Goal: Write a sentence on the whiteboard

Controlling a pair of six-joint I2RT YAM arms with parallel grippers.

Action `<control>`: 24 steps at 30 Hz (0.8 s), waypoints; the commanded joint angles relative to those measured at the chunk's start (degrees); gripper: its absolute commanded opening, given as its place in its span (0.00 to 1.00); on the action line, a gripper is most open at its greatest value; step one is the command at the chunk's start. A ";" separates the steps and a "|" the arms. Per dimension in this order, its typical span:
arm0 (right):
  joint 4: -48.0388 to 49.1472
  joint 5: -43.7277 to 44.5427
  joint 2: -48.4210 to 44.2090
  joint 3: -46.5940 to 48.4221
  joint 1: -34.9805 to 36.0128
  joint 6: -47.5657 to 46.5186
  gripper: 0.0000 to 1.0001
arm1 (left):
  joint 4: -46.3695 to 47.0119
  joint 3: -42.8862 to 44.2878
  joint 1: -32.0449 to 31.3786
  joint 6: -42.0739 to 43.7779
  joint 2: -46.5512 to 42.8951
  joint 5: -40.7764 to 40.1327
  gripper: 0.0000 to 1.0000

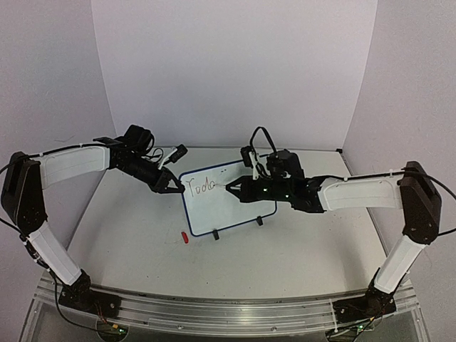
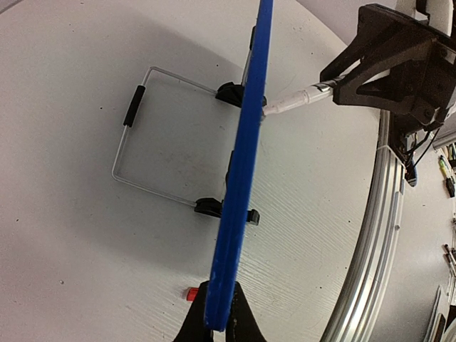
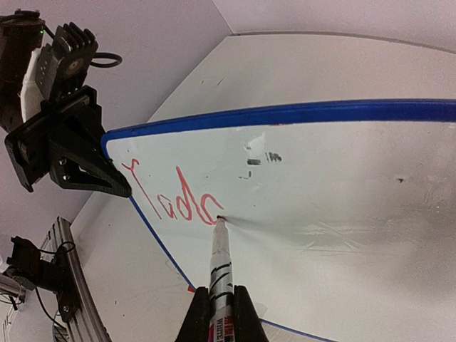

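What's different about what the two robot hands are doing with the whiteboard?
The left gripper pinches the whiteboard's blue edge; the right gripper pinches a marker. The left gripper touches the board itself; the right gripper does not, only its marker's tip does, beside the red letters. Both are shut and black.

The top view looks down from above and behind the counter's [image 1: 299, 249] near edge toward its far edge, taking in the whole surface. The left wrist view sights closely along the whiteboard [image 1: 228, 203] edge-on, toward the right edge. The right wrist view closely faces the board's front, toward the left edge, so all three share the board.
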 commanded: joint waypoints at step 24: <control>1.27 1.54 -1.30 -2.59 -0.41 1.02 0.00 | -1.18 1.59 0.18 1.79 1.27 -4.71 0.00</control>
